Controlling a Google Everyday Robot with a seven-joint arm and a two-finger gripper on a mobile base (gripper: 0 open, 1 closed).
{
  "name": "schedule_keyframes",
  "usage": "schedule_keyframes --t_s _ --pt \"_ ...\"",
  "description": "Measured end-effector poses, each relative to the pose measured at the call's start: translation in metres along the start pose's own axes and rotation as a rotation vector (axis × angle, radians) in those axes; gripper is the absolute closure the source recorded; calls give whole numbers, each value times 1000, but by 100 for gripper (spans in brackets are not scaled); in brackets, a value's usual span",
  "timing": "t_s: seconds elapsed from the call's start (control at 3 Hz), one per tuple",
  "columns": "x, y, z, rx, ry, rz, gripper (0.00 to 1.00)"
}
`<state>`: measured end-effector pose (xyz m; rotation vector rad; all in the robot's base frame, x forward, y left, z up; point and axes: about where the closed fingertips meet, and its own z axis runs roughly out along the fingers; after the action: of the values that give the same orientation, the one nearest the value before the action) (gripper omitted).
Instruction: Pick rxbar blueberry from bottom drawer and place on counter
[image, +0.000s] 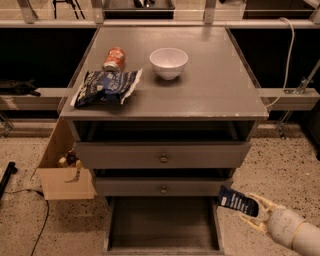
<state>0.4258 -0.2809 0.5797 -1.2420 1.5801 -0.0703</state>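
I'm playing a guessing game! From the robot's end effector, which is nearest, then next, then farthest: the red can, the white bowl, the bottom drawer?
The end effector, low on the right, grips the rxbar blueberry.
1. Bottom drawer: just left of it, pulled open.
2. White bowl: up on the counter, middle.
3. Red can: counter's back left.
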Motion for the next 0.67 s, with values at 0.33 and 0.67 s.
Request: schedule_keyframes --t_s 0.33,0.67 --pt "-47 -39 -28 18 -51 -107 100" --pt "-94 -70 -64 33 -111 -207 100"
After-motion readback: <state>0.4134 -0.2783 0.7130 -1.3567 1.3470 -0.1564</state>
